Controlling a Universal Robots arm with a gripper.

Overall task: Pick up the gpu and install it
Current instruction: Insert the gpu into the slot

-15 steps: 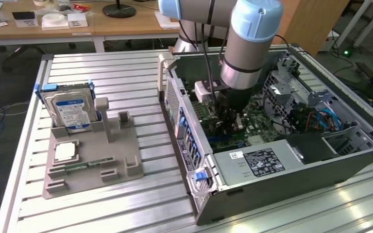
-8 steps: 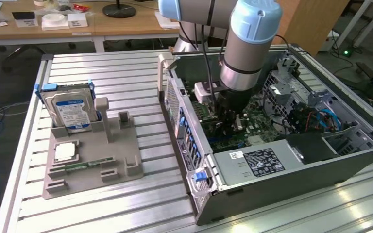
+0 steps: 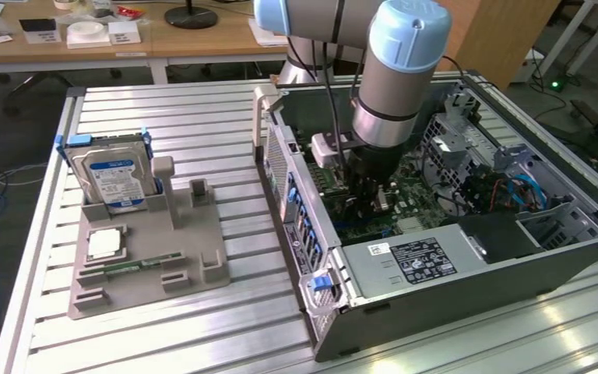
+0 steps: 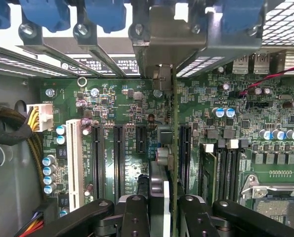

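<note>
Wrist view: gripper (image 4: 159,207) fingers (image 4: 134,215) pinch the gpu (image 4: 172,148) edge-on between them, bracket at the rear slot (pickup done), card over the motherboard (image 4: 112,98), seating unconfirmed.

Brushed metal, matt plastic, glossy green board

The tabletop (image 3: 174,109) is ribbed aluminium with a dull sheen; the computer case (image 3: 466,273) is matt grey sheet metal. The holder tray (image 3: 195,241) looks like matt grey plastic — the hard drive (image 3: 112,175) shiny silver with a blue paper label. The motherboard (image 4: 122,106) gleams green; the gpu (image 4: 172,133) ends in a bare metal bracket; the end effector (image 4: 164,210) is matt black.
</note>
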